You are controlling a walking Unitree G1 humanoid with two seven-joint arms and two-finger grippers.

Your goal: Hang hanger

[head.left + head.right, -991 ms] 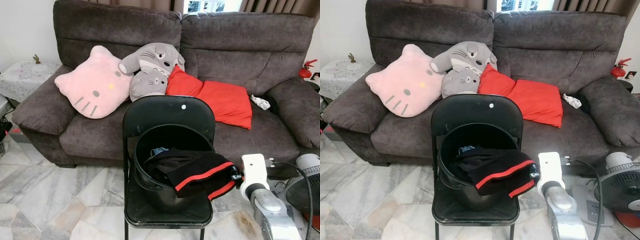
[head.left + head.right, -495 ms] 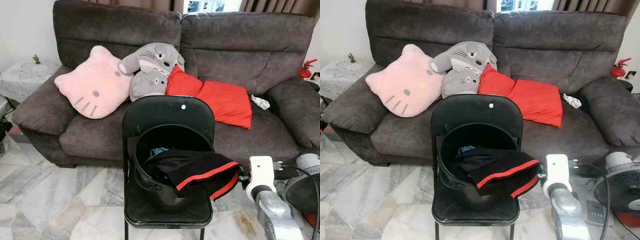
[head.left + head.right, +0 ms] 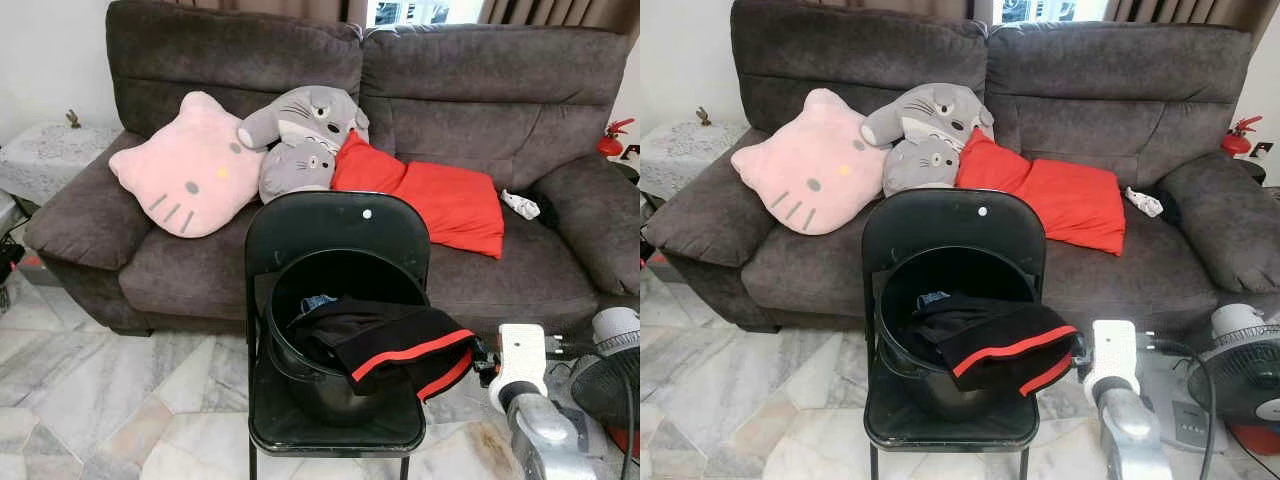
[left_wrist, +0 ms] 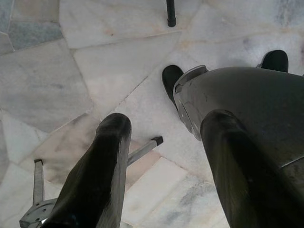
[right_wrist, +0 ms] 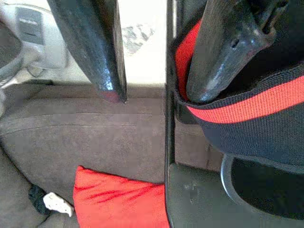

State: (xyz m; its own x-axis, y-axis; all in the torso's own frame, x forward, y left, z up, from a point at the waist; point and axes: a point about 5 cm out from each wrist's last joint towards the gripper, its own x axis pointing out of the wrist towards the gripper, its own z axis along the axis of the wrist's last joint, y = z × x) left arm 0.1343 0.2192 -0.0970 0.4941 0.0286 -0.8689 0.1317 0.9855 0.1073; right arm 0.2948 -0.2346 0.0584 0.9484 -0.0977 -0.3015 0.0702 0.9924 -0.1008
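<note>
The robot's right gripper [image 5: 152,90] reaches in at the edge of a black garment with red stripes [image 3: 405,350] that spills over the rim of a black bucket [image 3: 335,385]. The wrist camera shows its two fingers [image 5: 95,47] spread apart, one finger resting against the striped hem, the other free in the air, so nothing is clamped. The left gripper [image 4: 161,171] hangs idle over the marble floor [image 3: 110,400], its fingers parted and holding nothing.

The bucket sits on the seat of a black folding chair [image 3: 338,225], the garment draped toward the robot's right. A floor fan [image 3: 610,375] stands just beside the right arm.

Behind the chair, a dark grey sofa [image 3: 480,90] carries a pink cat-face cushion [image 3: 190,170], grey plush toys [image 3: 300,135] and a red cushion [image 3: 440,200].

No hanger can be made out anywhere; if one lies within the garment or bucket, it is hidden. Nor is any rail or hook to be seen. By this evidence the job looks barely begun: finding and grasping the hanger, lifting it and hanging it all appear to remain.
</note>
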